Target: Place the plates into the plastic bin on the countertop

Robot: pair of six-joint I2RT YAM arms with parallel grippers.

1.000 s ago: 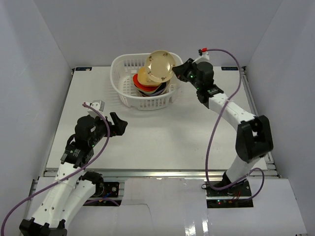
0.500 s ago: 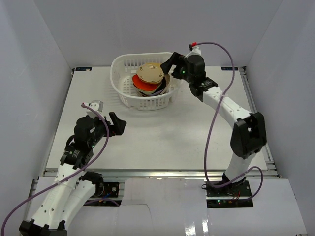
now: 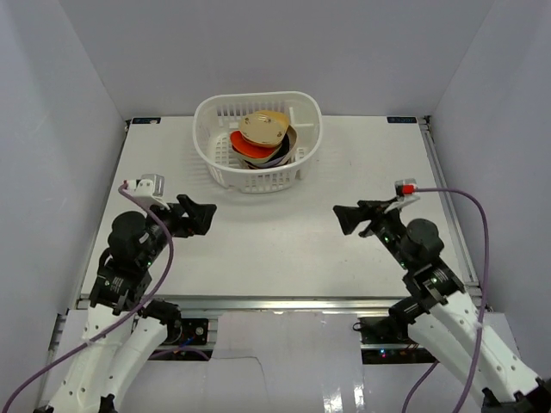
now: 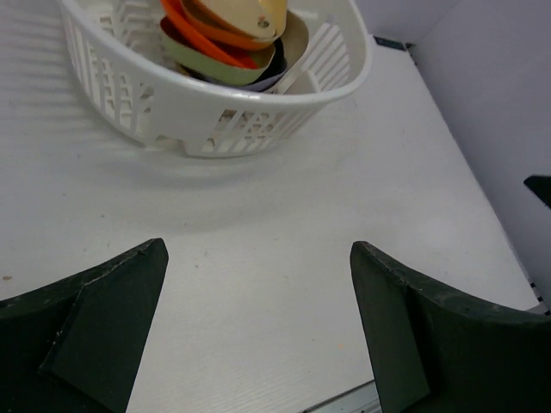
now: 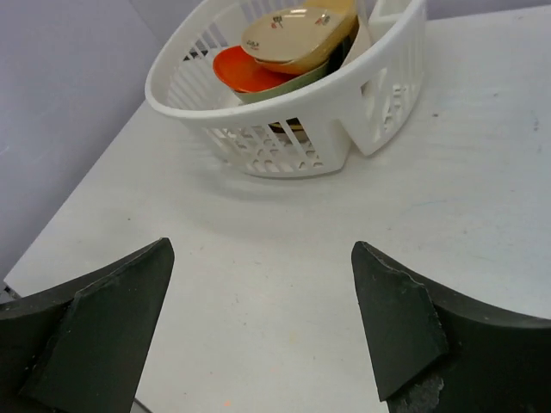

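Note:
The plastic bin [image 3: 213, 155] stands at the back middle of the countertop [image 3: 275, 245]. Inside it the plates [image 3: 262, 138] lie in a tilted pile, a beige one [image 3: 263, 127] on top and an orange one [image 3: 244, 144] beneath. My left gripper [image 3: 200, 216] hovers open and empty over the near left of the top, aimed toward the bin. My right gripper [image 3: 343, 218] is open and empty at the near right. Ahead of the open left gripper [image 4: 256, 249], the left wrist view shows the bin [image 4: 207, 112]. Beyond the open right gripper [image 5: 263, 248], the right wrist view has the bin [image 5: 284, 142] and its plates [image 5: 297, 34].
A metal rail [image 3: 275, 301] runs along the near edge of the countertop, with another rail [image 3: 437, 172] down its right side. White enclosure walls [image 3: 60, 129] close in the left, back and right. Purple cables [image 3: 478, 224] loop from both arms.
My right gripper opened and let the beige plate down onto the pile in the bin, then the arm pulled back to the near right. The left arm shifted slightly left.

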